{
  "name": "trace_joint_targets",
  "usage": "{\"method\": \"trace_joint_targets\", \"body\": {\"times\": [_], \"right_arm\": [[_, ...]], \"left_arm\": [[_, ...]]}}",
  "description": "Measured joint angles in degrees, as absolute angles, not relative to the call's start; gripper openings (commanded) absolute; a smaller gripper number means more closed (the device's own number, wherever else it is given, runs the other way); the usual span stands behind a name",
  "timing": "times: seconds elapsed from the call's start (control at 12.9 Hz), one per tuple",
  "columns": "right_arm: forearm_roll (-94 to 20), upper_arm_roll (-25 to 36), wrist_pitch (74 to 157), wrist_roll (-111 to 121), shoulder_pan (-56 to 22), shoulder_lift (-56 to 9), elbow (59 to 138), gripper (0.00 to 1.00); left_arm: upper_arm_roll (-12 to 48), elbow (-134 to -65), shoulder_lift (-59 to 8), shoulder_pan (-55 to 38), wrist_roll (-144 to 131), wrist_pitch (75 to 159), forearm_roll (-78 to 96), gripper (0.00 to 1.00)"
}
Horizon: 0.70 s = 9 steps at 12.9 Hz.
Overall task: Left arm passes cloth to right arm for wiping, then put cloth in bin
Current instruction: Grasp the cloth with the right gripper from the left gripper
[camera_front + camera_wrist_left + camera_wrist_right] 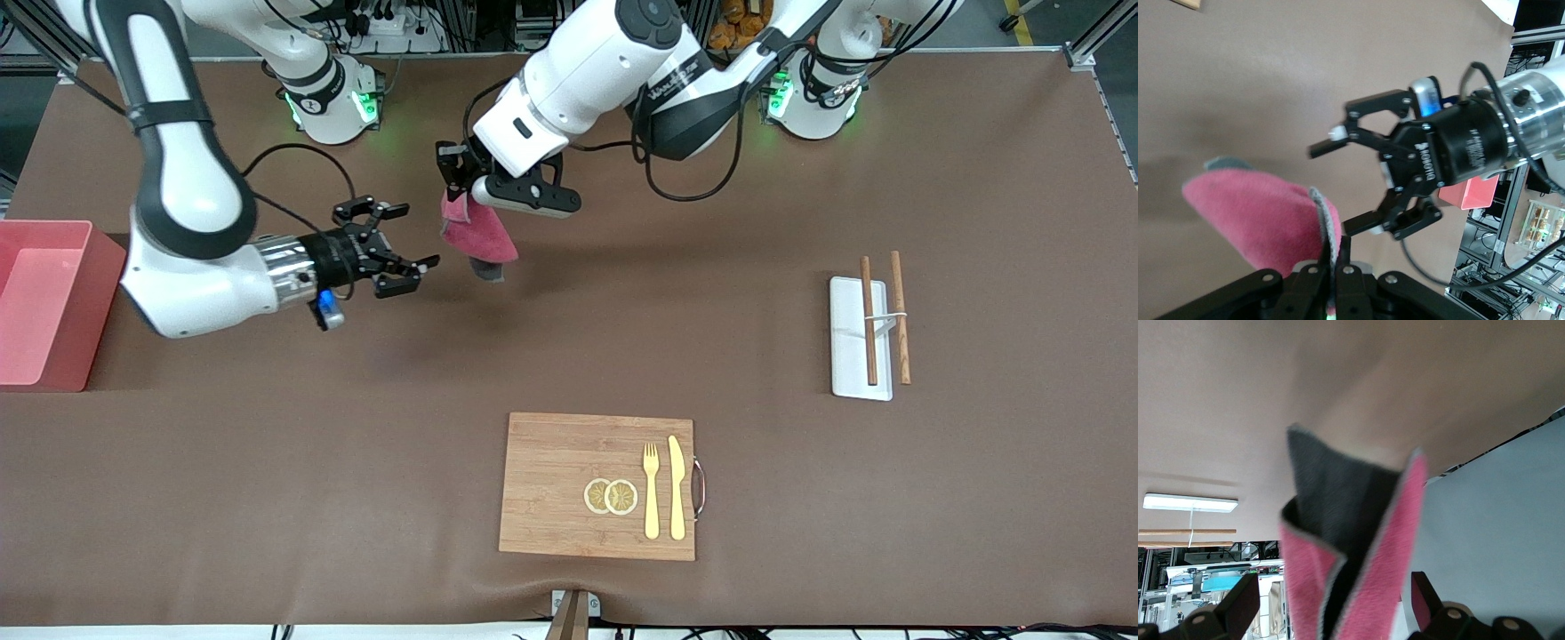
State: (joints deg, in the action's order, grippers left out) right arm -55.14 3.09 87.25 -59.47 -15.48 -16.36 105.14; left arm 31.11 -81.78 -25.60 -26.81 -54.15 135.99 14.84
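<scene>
The cloth (480, 236), magenta-red with a dark grey face, hangs over the table between the two arms' bases. My left gripper (452, 182) is shut on its upper edge. In the left wrist view the fingers (1350, 248) pinch the grey-rimmed fold of the cloth (1251, 213). My right gripper (416, 238) is open and level with the cloth, just short of it on the bin's side. In the right wrist view the cloth (1345, 540) hangs in line with the gap of the right gripper (1331, 603), touching neither finger. The pink bin (102, 302) stands at the right arm's end of the table.
A wooden cutting board (551, 484) lies near the front camera's edge with a fork (651, 489), a knife (677, 487) and lemon slices (611, 496). A white tray (849, 347) with chopsticks (868, 320) lies toward the left arm's end.
</scene>
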Motion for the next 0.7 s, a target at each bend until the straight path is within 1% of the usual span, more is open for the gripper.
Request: {"method": "trace_joint_targets", "body": {"times": [0.08,0.15,0.23,0.31,0.39,0.46,0.7], "right_arm": [[-55.64,3.07,88.86,-60.09,-16.94,-16.35,105.54,1.0],[-55.95,3.06,90.5,-60.29,-18.46,-16.36,106.13,0.85],[-56.06,3.05,91.69,-60.33,-19.8,-16.36,106.74,0.55],[-56.1,3.05,92.18,-60.34,-20.75,-16.36,107.15,0.3],[-56.11,3.05,92.36,-60.34,-21.23,-16.36,107.36,0.08],[-56.11,3.08,92.37,-60.35,-21.27,-16.36,107.46,0.0],[-56.15,3.67,92.37,-60.31,-20.94,-16.35,107.48,0.0]], "left_arm": [[31.07,-81.78,-25.85,-27.03,-54.8,136.26,14.22,0.0],[31.07,-81.77,-25.93,-27.13,-55.57,136.35,13.6,0.0],[31.07,-81.73,-25.92,-27.15,-56.12,136.37,13.21,0.0],[31.06,-81.68,-25.92,-27.15,-56.33,136.37,13.06,0.0],[31.04,-81.67,-25.93,-27.15,-56.36,136.37,13.05,0.0],[30.99,-81.67,-25.93,-27.15,-56.37,136.37,13.04,0.0],[30.79,-81.62,-25.93,-27.15,-56.37,136.37,13.02,0.0]]}}
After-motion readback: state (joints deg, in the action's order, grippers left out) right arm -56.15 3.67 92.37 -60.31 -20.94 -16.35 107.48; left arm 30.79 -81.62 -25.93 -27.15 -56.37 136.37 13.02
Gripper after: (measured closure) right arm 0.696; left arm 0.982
